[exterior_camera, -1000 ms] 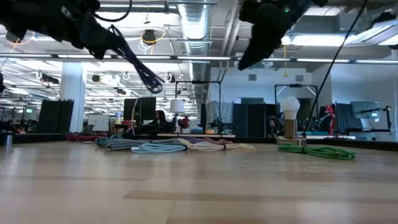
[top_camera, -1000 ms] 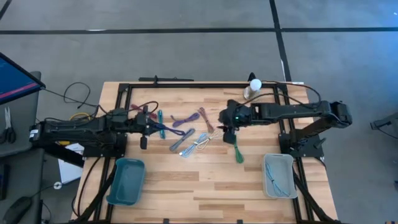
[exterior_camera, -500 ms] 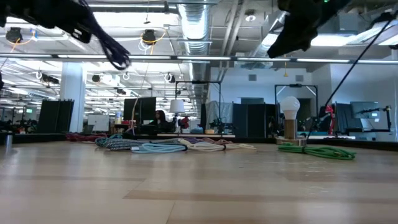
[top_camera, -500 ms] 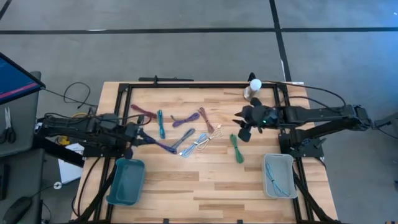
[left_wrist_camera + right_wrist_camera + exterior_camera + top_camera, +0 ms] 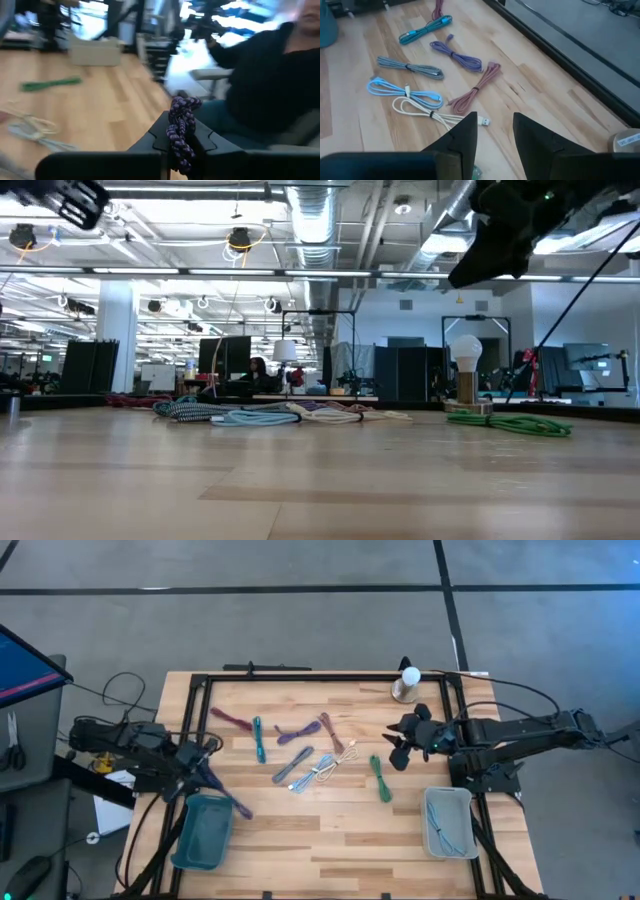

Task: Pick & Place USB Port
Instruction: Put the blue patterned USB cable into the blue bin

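Note:
My left gripper (image 5: 198, 777) is shut on a dark purple braided USB cable (image 5: 230, 800) above the far edge of the blue tray (image 5: 203, 832) at the table's left near side. My right gripper (image 5: 398, 747) is open and holds nothing; it hovers at the table's right, just far-right of the green cable (image 5: 380, 778). In the right wrist view its fingers (image 5: 462, 132) stand apart above the white cable (image 5: 427, 112). Several other bundled cables lie flat mid-table: maroon (image 5: 230, 720), teal (image 5: 258, 738), purple (image 5: 295, 732), pink (image 5: 330, 730), grey (image 5: 292, 768), light blue (image 5: 320, 771). My left gripper pinches the purple cable bundle between its two fingers (image 5: 165, 132). A short braided end (image 5: 184, 107) sticks out past the fingertips. The rest of the bundle (image 5: 238, 806) trails from the gripper toward the table's near right, lifted clear of the table over the tray's corner.
A grey tray (image 5: 447, 823) at the table's right near side holds a blue cable. A white-topped lamp-like stand (image 5: 408, 685) sits at the far right. A black frame (image 5: 300, 678) runs around the table's edges. A person in dark clothing (image 5: 280, 75) shows beyond the table.
My left gripper has carried the purple cable away from the cable group, toward the table's left and near edge, to above the blue tray, the cable trailing behind it. My right gripper has moved toward the table's right edge, away from the green cable, which lies where it was.

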